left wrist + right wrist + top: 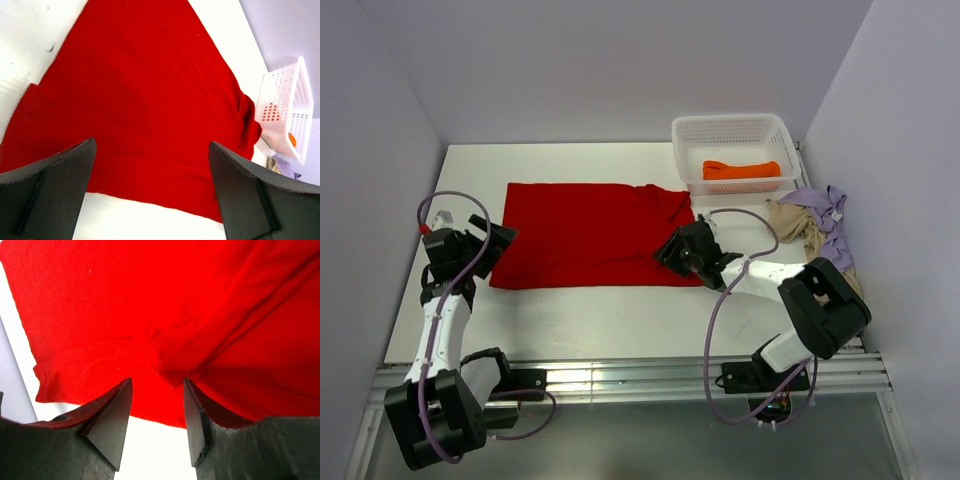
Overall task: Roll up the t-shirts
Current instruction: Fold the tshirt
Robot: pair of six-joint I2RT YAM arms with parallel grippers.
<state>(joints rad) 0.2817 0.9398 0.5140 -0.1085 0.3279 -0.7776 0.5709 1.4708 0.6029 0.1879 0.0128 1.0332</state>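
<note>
Red shirt (590,232) lies spread mid-frame on the desk (580,320), not yet rolled.
The basket (692,128), upper right, holds an orange shirt (742,170), seemingly rolled; beige (790,222) and lavender (825,215) shirts lie heaped at right, undone. Left hand (498,238) gapes wide and empty at the shirt's left edge; right hand (672,250), half-open at its lower-right corner, grips nothing visible.

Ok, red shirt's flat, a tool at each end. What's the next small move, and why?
Probably lower the right tool and pinch the near right edge of the red t-shirt to start rolling. Its jaws stand apart over that wrinkled end; the left tool is open, holding nothing.
</note>
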